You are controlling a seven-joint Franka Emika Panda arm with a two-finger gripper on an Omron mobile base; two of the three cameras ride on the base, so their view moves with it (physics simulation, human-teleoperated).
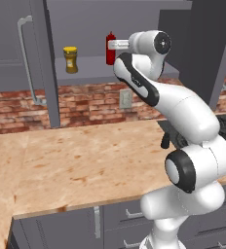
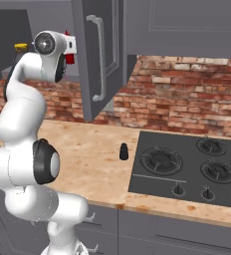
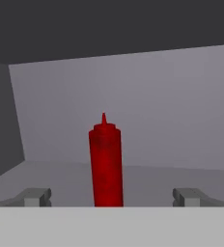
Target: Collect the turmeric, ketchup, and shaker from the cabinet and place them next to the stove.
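- Two of three items remain on the shelf of the open cabinet (image 1: 149, 65): the ketchup (image 3: 105, 161) stands upright dead ahead of the hand, and the turmeric (image 1: 70, 59) sits well apart from it along the same shelf.
- The shaker (image 2: 123, 151) already stands on the wooden counter (image 1: 85, 165), just beside the stove (image 2: 187, 167).
- The gripper (image 3: 111, 197) is spread wide, holding nothing; in the hand view its fingertips (image 3: 35, 197) flank the red bottle on either side, with clear space between pads and plastic.
- Judged from this pose, the step in hand is the approach to the ketchup, with the grasp not yet made.
- Risk one: the bottle is tall and slim, so a finger nudging it off-centre during the final advance could tip it over on the shelf or push it toward the back wall.
- Risk two: a squeeze placed too low or too high on the smooth body could let it pivot or slip once lifted.
- Risk three: the open cabinet door (image 2: 95, 55) hangs close to the arm's way out, and a wide swing toward the stove could clip it.
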